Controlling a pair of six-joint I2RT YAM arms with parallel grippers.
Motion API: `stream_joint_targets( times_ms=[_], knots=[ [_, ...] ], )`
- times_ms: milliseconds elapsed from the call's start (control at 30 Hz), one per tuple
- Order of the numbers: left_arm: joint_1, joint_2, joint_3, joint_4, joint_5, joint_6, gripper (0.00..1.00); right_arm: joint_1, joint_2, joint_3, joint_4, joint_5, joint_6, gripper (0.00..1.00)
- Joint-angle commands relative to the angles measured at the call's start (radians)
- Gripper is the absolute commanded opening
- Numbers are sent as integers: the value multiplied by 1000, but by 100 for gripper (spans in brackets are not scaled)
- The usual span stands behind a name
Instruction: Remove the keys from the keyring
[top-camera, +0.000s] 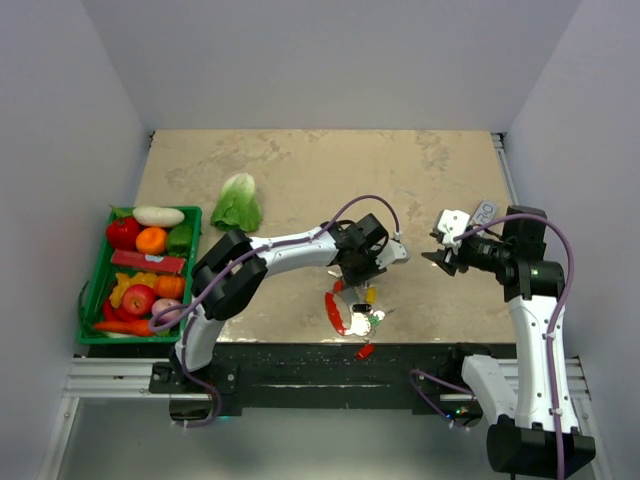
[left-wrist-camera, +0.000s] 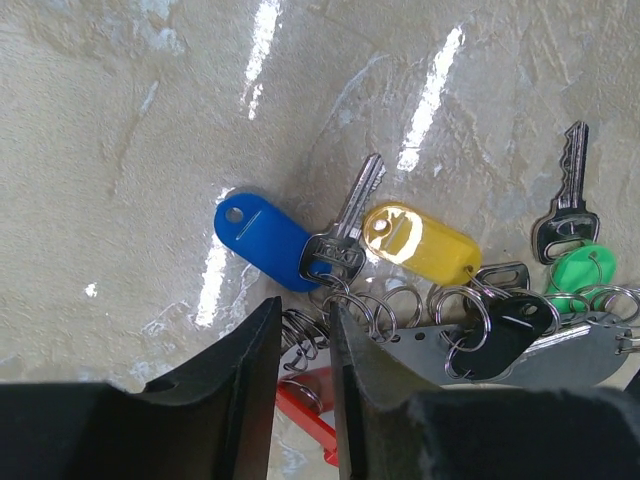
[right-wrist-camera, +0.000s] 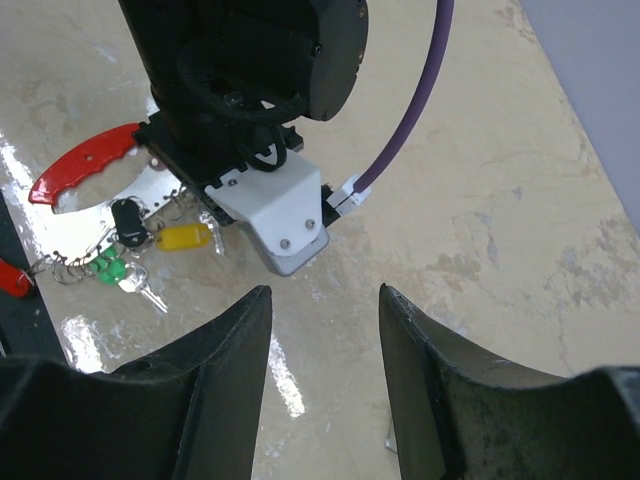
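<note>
The keys lie in a bunch near the table's front edge (top-camera: 358, 318). A blue tag (left-wrist-camera: 258, 240), a yellow tag (left-wrist-camera: 420, 243), a green tag (left-wrist-camera: 580, 272) and a black tag (left-wrist-camera: 500, 335) hang on linked silvery rings. The keyring's ring links (left-wrist-camera: 300, 335) sit between the fingers of my left gripper (left-wrist-camera: 303, 315), touching both, with the red fob (left-wrist-camera: 310, 405) below them. That gripper (top-camera: 352, 287) reaches down onto the bunch. My right gripper (right-wrist-camera: 322, 292) hovers open and empty to the right (top-camera: 440, 258), facing the left wrist. A flat metal plate (left-wrist-camera: 560, 355) lies among the rings.
A green crate (top-camera: 120, 339) full of toy fruit and vegetables stands at the left edge. A lettuce (top-camera: 237, 203) lies beside it. A small red piece (top-camera: 366, 351) rests at the table's front lip. A grey tag (top-camera: 484, 211) sits near the right arm.
</note>
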Motion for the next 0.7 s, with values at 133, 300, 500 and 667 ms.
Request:
stream_joint_targets(
  times_ms=[133,300,500,667],
  knots=[
    [-2,-5,-3,16,-26,13,23,-4,-17,7,-17,-13,2,50],
    [-2,-8,-4,14,-20,11,24,-5,-19,5,-23,-12,-4,50],
    [-2,-12,-3,19,-31,10,19,-4,-22,4,-22,-12,-4,49],
    [-2,-27,-3,23,-46,5,7,-5,-25,1,-23,-15,-4,49]
  ],
)
